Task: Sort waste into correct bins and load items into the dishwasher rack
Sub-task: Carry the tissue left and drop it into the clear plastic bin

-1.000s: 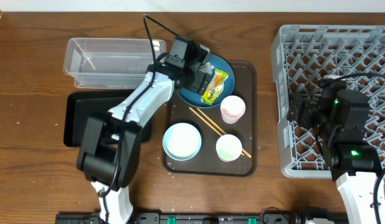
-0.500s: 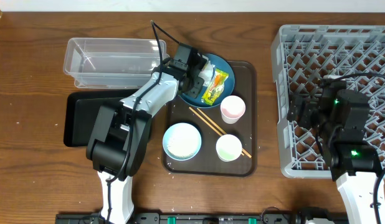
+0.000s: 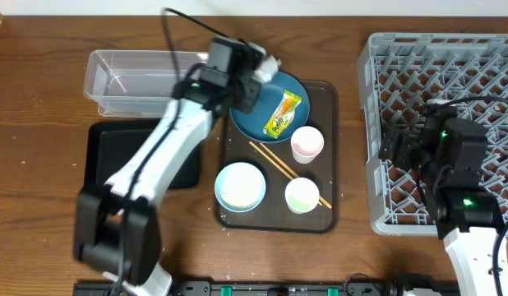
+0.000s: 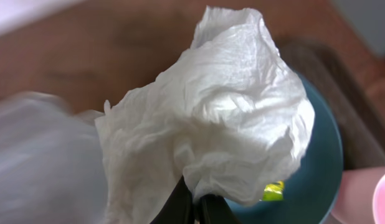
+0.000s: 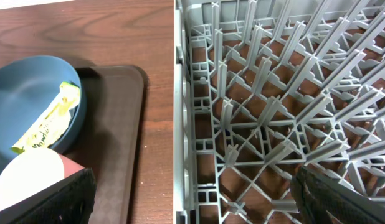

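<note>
My left gripper is shut on the crumpled white tissue and holds it above the back-left rim of the dark-blue plate. Its black fingertips pinch the tissue's lower edge. The yellow-green wrapper lies on the plate. Close to the left stands the clear tub, with the black tray in front of it. My right gripper hangs wide open and empty over the left edge of the grey rack.
On the brown serving tray stand a pinkish cup, a greenish cup and a white bowl. Wooden chopsticks lie slantwise between them.
My left gripper shut on the tissue, lifted it off the plate and swung back and left toward the clear tub. The right arm has not moved.
</note>
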Robot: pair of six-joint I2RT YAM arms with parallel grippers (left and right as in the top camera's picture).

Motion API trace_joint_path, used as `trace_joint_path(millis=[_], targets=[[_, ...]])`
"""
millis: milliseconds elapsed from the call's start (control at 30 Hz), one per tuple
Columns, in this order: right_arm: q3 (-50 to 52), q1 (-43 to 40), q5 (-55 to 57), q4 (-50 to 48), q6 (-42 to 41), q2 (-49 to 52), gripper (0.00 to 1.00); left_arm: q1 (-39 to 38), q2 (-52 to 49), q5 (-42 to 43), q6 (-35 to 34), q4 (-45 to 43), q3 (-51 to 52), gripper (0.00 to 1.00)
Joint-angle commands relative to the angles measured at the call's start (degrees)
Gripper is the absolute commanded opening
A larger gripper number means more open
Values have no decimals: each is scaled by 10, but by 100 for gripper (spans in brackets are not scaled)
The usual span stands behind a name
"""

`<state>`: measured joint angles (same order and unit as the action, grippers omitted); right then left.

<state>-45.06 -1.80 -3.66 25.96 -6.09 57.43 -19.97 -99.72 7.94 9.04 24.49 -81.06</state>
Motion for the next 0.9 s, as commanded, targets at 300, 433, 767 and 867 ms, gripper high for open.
trace_joint_path(millis=[300, 433, 767, 867], targets=[[-14, 7, -2, 0, -7, -2, 99, 119, 9, -50, 1, 58, -4, 7], [-14, 7, -2, 0, -7, -2, 99, 140, 2, -50, 2, 63, -1, 34], [-14, 7, -2, 0, -7, -1, 99, 103, 4, 126, -7, 37, -2, 71], [-14, 7, -2, 0, -7, -1, 99, 65, -2, 143, -6, 37, -2, 71]])
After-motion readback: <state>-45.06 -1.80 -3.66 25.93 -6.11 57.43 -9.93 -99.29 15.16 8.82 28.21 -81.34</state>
